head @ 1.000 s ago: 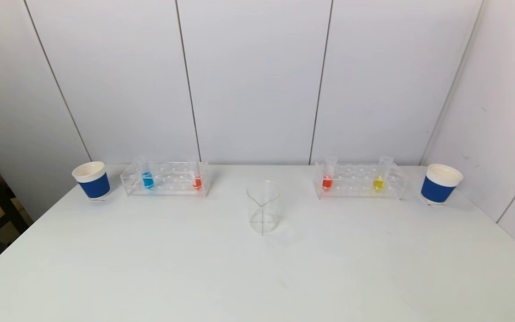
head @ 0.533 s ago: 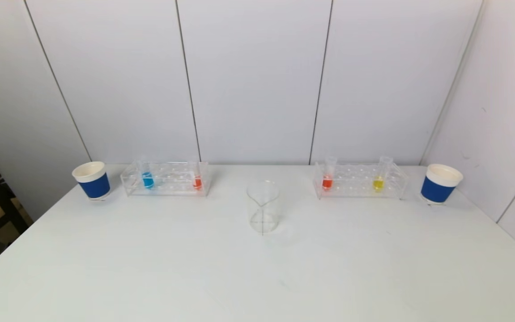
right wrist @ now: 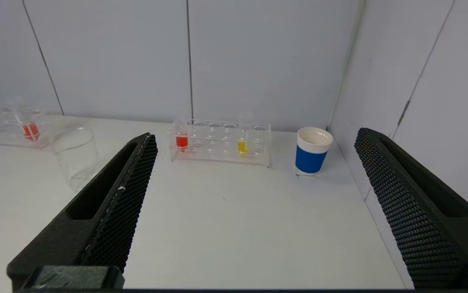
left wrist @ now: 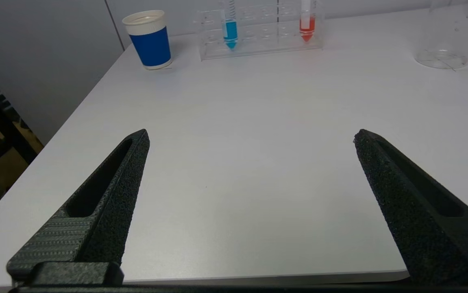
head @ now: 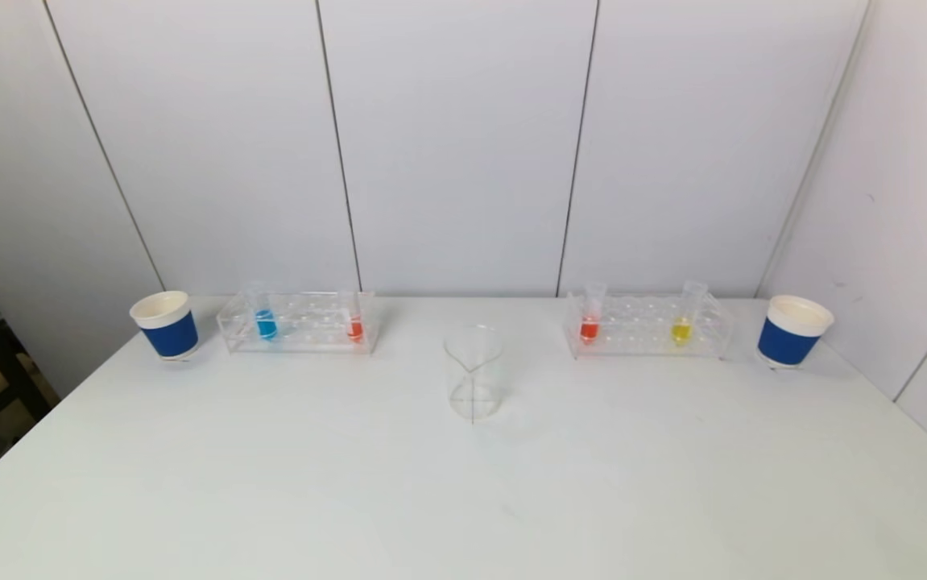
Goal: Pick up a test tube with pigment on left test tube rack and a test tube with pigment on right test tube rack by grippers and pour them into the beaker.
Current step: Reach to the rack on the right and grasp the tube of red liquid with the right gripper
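Nothing's moved on the bench (head: 270, 483) since earlier: both jaws wide open, empty. Beaker (head: 473, 372) sits center, left rack (head: 300, 322) at 10 o'clock, right rack (head: 647, 325) at 2. Right arm's started rising.

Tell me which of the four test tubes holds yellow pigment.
The yellow tube stands in the right rack, at the end nearest the right blue cup. The other three hold red, red and blue.

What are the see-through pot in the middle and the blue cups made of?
The beaker looks like clear glass or plastic: you see the table through it. The two blue cups look like paper, matte, with white rims.
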`<state>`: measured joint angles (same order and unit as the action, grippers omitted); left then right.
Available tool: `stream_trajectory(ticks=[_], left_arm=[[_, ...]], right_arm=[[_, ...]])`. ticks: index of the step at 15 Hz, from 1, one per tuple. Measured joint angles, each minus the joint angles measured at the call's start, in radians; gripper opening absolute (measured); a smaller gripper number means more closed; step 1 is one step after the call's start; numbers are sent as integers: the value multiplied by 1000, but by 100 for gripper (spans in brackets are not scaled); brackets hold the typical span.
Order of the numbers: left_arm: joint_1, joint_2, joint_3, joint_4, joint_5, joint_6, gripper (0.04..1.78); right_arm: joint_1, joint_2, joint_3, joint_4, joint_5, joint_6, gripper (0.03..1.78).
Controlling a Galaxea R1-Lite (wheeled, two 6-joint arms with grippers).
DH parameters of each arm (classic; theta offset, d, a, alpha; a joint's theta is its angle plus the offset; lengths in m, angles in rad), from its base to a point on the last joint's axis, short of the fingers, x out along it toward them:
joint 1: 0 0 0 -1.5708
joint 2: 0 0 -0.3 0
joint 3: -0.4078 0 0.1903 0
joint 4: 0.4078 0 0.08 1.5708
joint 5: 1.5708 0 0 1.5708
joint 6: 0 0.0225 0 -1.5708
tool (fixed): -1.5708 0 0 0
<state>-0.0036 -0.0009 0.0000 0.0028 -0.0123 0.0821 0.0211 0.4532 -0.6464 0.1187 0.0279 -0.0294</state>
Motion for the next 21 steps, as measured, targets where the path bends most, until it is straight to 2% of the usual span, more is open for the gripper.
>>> stream_trajectory(ticks=[3,6,11,15,17,20,21], left_arm=[[0,0,0,0,0,1,176],[0,0,0,-1,0,0,176],[0,0,0,0,0,1,176],[0,0,0,0,0,0,176],[0,0,0,-1,0,0,176],[0,0,0,-1,0,1,176],[0,0,0,-1,0,1,176]], right_arm=[[0,125,-52,-33,26,1,177],[-11,269,-110,-77,18,14,177],[-20,584,-151,-349,-11,47,177],[-10,850,-162,-574,-7,46,177],[7,958,-162,-673,12,37,177],[32,1063,-154,-709,98,24,177],[36,1089,-150,-727,114,22,177]])
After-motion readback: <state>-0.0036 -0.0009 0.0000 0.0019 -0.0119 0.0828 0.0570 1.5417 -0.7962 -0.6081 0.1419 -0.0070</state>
